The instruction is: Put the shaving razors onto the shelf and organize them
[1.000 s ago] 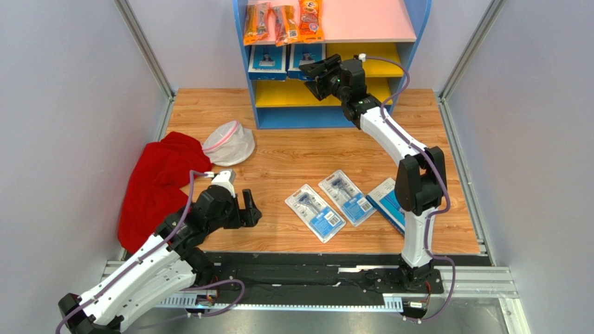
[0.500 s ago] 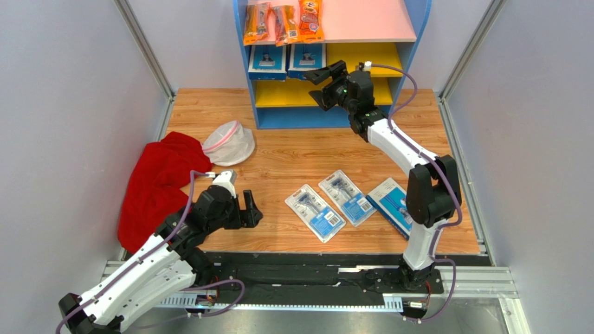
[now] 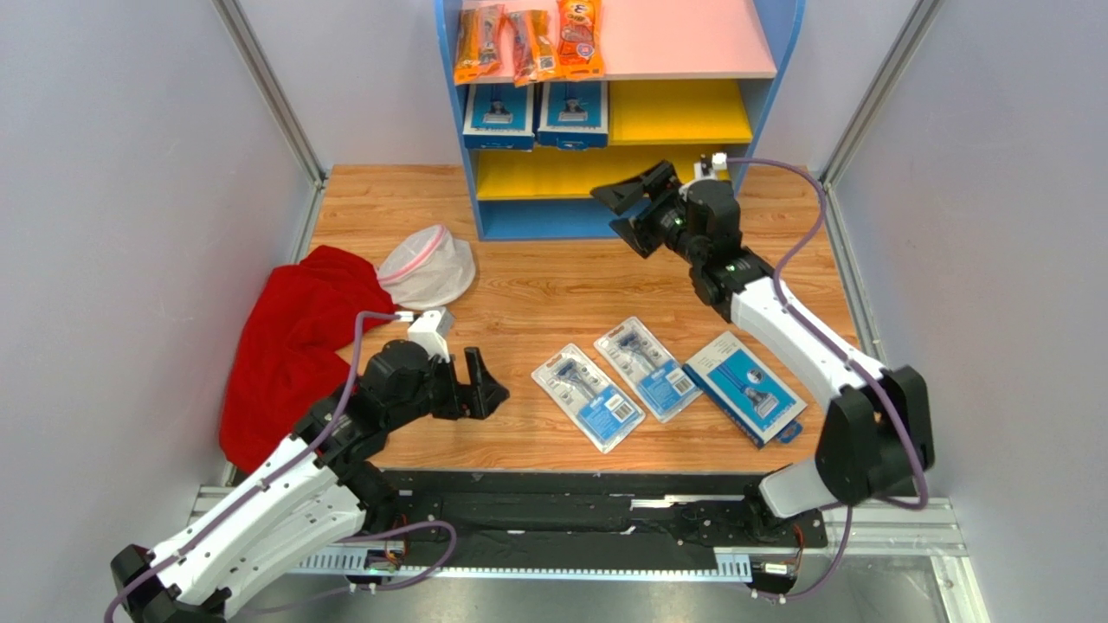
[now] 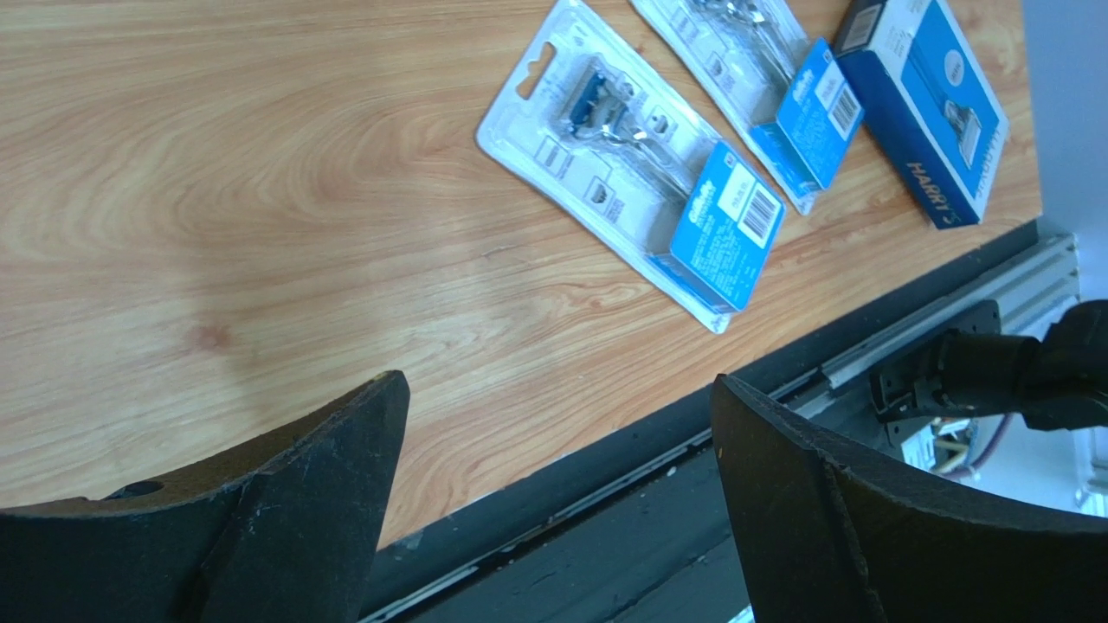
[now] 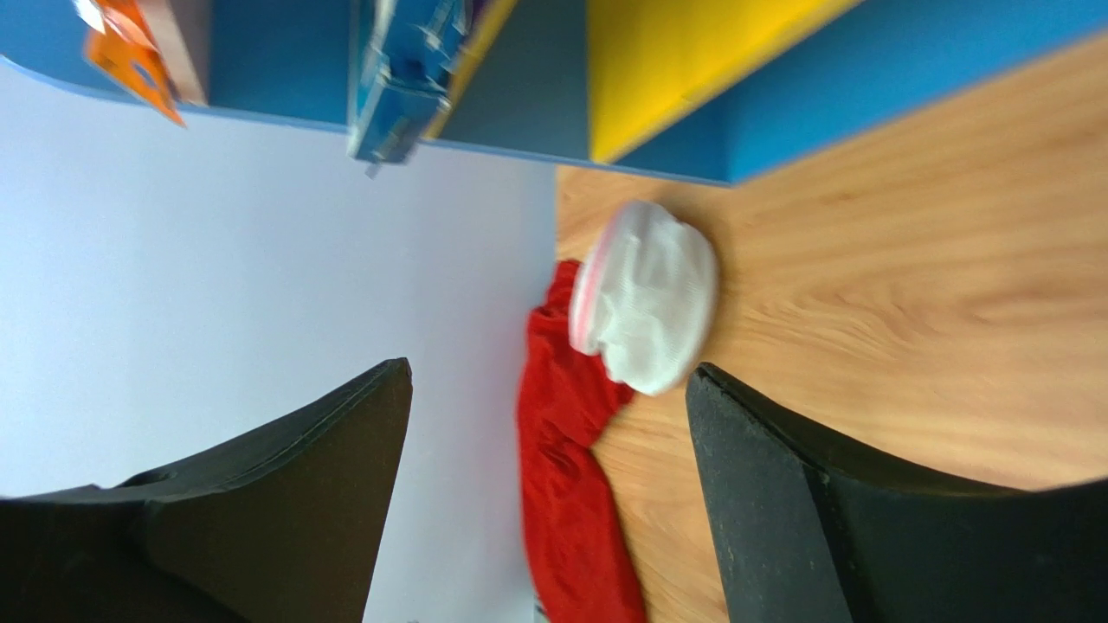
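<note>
Five razor packs show in the top view. Two blue ones, the left shelf pack (image 3: 498,114) and the right shelf pack (image 3: 574,113), stand just beside each other on the upper yellow board of the shelf (image 3: 533,221), at 12 o'clock on the table (image 3: 546,299). Three lie flat between 6 and 4 o'clock: the left clear pack (image 3: 588,397), the middle clear pack (image 3: 649,369) and the dark blue pack (image 3: 745,388). Orange packets (image 3: 527,39) lie on the pink top board. A red cloth (image 3: 293,344) lies at 9 o'clock, with a white mesh bag (image 3: 429,266) at its upper edge. The left claw (image 3: 476,387) sits at 7 o'clock, fingers spread and empty. The right claw (image 3: 628,214) hangs before the lower shelf board, spread and empty.

Left wrist view: both fingers stand wide apart over bare wood. The left clear pack lies at 12 o'clock, the other two at 1 o'clock.

Right wrist view: the fingers are spread with nothing between them. The cloth and bag lie beyond the gap, and the shelf fills 12 o'clock.
</note>
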`<state>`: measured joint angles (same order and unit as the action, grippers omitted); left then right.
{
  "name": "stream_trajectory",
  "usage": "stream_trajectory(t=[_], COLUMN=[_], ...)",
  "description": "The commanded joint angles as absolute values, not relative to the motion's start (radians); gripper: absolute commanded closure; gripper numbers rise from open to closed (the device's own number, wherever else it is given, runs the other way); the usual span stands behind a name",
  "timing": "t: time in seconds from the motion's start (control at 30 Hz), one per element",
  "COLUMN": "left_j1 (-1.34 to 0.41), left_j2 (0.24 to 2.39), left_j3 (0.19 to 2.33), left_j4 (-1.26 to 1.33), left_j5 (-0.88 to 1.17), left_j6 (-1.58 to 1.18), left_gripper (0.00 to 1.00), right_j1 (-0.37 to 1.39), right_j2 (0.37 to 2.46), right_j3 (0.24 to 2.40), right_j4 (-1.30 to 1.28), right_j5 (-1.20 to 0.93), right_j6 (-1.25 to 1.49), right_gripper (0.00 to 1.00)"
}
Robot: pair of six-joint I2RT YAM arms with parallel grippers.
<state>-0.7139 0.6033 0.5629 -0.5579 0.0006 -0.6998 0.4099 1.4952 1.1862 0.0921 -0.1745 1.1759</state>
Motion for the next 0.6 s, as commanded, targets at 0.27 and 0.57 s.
stream_trajectory(t=[0.27,0.57], left_j1=[-0.719,-0.798], left_j2=[0.854,0.980], left_j3=[0.609,0.663], left_j4=[-0.244,-0.152], left_j5=[0.199,0.212], left_j6=[-0.722,-0.752], left_gripper=[0.06,0.06], right_j1=[0.304,-0.056], right_j2=[1.123,1.051], right_j3=[0.908,0.779], right_j4=[-0.512,-0.689], right_j5=[0.078,0.055], right_j6=[0.812,0.609], right_gripper=[0.18,0.18])
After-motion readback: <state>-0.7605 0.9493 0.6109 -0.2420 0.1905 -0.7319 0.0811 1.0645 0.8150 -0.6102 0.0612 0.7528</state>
